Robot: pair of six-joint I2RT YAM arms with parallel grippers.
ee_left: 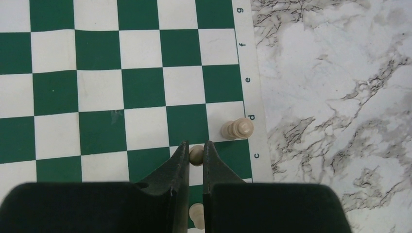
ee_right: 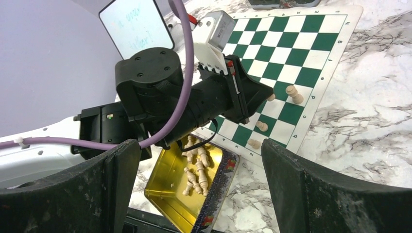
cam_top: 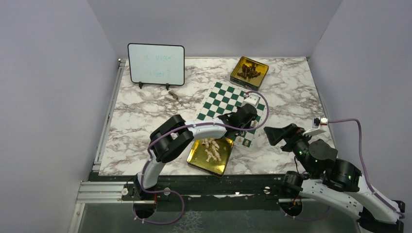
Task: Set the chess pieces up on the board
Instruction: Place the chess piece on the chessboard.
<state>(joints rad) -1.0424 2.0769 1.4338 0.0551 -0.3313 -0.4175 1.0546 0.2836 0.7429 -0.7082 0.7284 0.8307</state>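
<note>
The green and white board [cam_top: 224,99] lies at the table's middle; it fills the left part of the left wrist view [ee_left: 97,92]. My left gripper [cam_top: 248,125] is low over the board's near right corner, its fingers [ee_left: 180,160] closed on the head of a pale chess piece [ee_left: 196,155] by file c. Another pale piece [ee_left: 237,128] stands on the d square beside it, and one [ee_left: 197,215] shows lower between the fingers. Pieces [ee_right: 262,126] stand along that edge. My right gripper [cam_top: 273,136] is open and empty, right of the board.
A gold tin [cam_top: 196,160] with several loose pale pieces [ee_right: 197,170] lies by the board's near corner. A second gold tin [cam_top: 249,71] with dark pieces sits at the back. A whiteboard [cam_top: 156,64] stands back left, with a small tan object [cam_top: 171,96] before it.
</note>
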